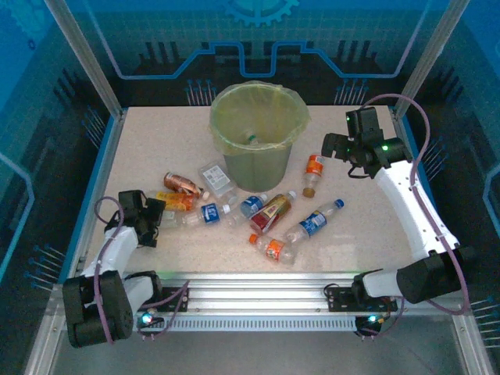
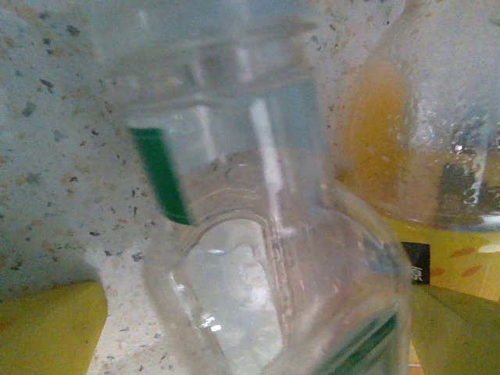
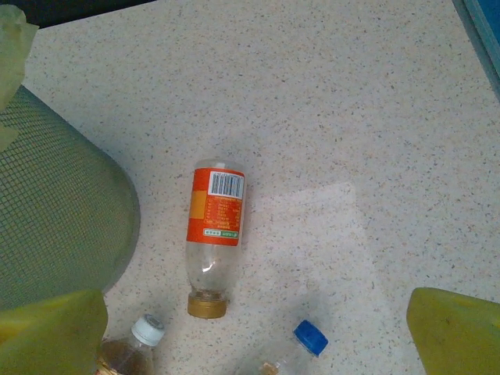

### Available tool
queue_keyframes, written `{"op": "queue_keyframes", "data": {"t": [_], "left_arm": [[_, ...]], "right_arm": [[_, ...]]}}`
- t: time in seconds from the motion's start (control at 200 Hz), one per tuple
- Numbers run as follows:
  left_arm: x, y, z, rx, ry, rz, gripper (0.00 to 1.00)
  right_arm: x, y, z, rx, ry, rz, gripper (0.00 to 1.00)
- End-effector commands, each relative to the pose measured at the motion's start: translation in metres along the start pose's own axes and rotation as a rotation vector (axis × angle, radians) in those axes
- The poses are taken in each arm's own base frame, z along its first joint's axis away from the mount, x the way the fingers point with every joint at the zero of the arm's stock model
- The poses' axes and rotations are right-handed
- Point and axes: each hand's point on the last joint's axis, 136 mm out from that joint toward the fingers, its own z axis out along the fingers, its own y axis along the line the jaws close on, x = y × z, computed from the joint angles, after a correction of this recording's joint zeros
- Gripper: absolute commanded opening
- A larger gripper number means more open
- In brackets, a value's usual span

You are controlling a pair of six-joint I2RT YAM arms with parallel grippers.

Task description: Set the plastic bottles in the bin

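The bin [image 1: 258, 133], an olive bucket with a yellow-green bag, stands at the back middle with one bottle lying inside. Several plastic bottles [image 1: 271, 212] lie scattered in front of it. My left gripper [image 1: 158, 216] is low at the left end of the scatter. Its open yellow fingertips [image 2: 47, 328] stand either side of a clear, green-labelled bottle [image 2: 234, 195]. An orange-labelled bottle [image 2: 437, 156] lies just beyond. My right gripper [image 1: 342, 156] hangs open, right of the bin, above an orange-labelled, gold-capped bottle [image 3: 215, 226].
The bin's mesh wall [image 3: 55, 211] is close on the left in the right wrist view. A white-capped bottle [image 3: 144, 332] and a blue-capped bottle [image 3: 311, 337] lie near that gripper's fingertips [image 3: 457, 332]. Blue rails edge the table [image 1: 156, 141].
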Motion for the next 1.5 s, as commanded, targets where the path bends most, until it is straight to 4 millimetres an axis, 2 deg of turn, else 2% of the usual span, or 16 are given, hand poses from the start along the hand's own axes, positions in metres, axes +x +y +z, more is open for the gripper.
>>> {"op": "queue_keyframes", "data": {"t": [0.0, 0.17, 0.475, 0.655, 0.82, 0.935, 1.116, 1.496], "left_arm": [[-0.001, -0.006, 0.001, 0.024, 0.013, -0.001, 0.99], [0.0, 0.004, 0.003, 0.007, 0.006, -0.025, 0.96], [-0.002, 0.033, 0.013, -0.045, -0.027, -0.103, 0.76], [-0.012, 0.038, 0.014, -0.039, -0.07, -0.142, 0.64], [-0.019, 0.046, 0.013, -0.032, -0.108, -0.193, 0.51], [-0.025, 0.043, 0.006, -0.021, -0.137, -0.198, 0.47], [-0.033, 0.031, -0.012, 0.01, -0.172, -0.171, 0.42], [-0.052, -0.006, -0.073, 0.082, -0.277, -0.043, 0.36]], "right_arm": [[-0.005, -0.002, -0.006, -0.014, -0.028, 0.031, 1.0], [-0.006, -0.001, -0.005, -0.018, -0.029, 0.037, 1.0], [-0.011, 0.0, -0.003, -0.006, -0.032, 0.026, 1.0], [-0.034, -0.002, -0.007, 0.052, -0.047, -0.018, 1.0], [-0.057, -0.004, -0.021, 0.08, -0.095, -0.043, 1.0], [-0.064, -0.004, -0.03, 0.071, -0.128, -0.037, 1.0], [-0.063, -0.002, -0.034, 0.045, -0.137, -0.024, 1.0], [-0.066, 0.009, -0.031, -0.005, -0.133, -0.011, 1.0]]}}
